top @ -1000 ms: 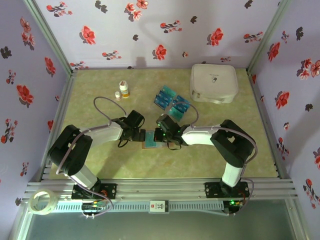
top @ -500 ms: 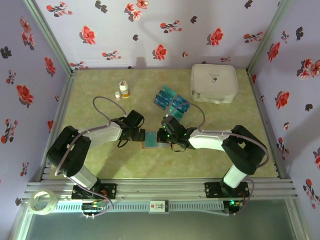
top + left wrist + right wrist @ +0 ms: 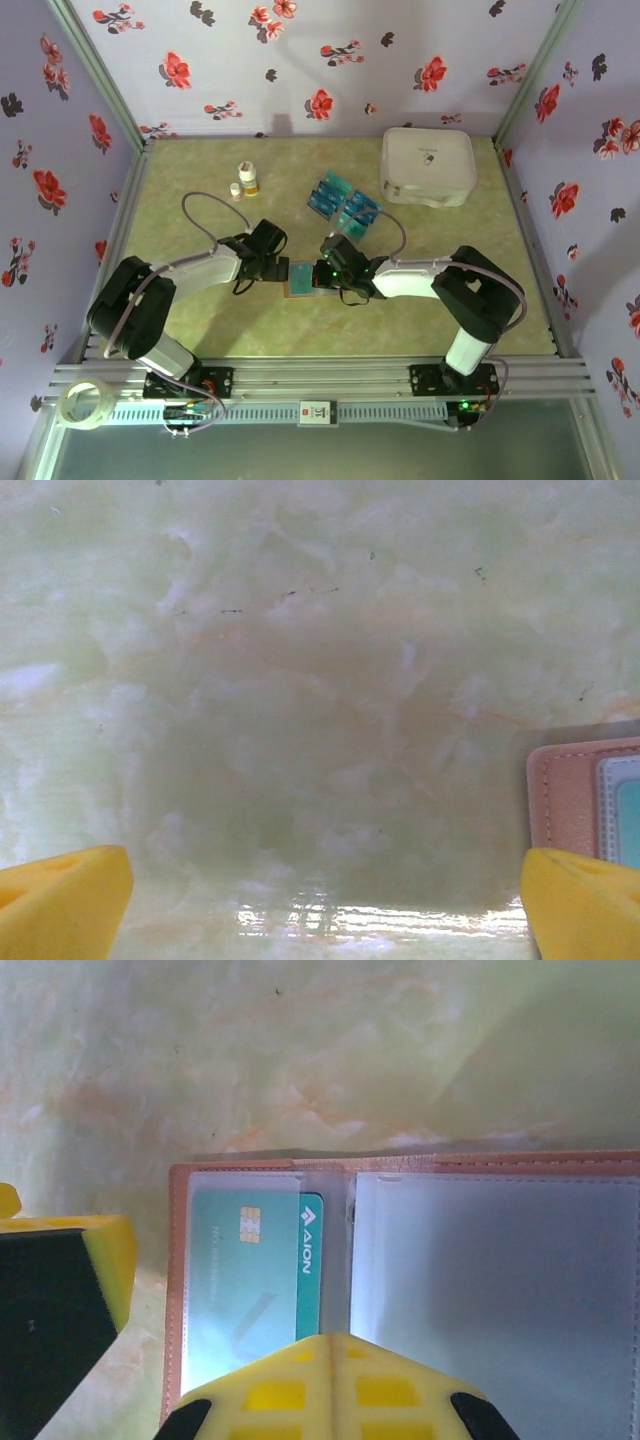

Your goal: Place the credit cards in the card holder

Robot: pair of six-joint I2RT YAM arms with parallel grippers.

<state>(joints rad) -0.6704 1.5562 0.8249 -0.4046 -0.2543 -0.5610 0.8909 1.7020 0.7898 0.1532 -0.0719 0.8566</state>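
The brown card holder (image 3: 299, 278) lies open on the table between both grippers. In the right wrist view its clear sleeves (image 3: 490, 1280) face up. One teal credit card (image 3: 245, 1270) sits in the left sleeve, with a strip marked AION sticking out toward the fold. My right gripper (image 3: 333, 1338) is shut, its tips over the holder's fold beside that card's edge. My left gripper (image 3: 325, 905) stands wide open over bare table, with the holder's corner (image 3: 570, 795) by its right finger (image 3: 585, 900). More credit cards (image 3: 343, 205) lie piled farther back.
A large white case (image 3: 427, 165) stands at the back right. Two small bottles (image 3: 246, 180) stand at the back left. A tape roll (image 3: 85, 404) rests on the front rail. Floral walls close in the table on three sides.
The right arm's elbow swung outward to the right, then came partly back, while its gripper stayed at the holder. The left arm hardly moved.
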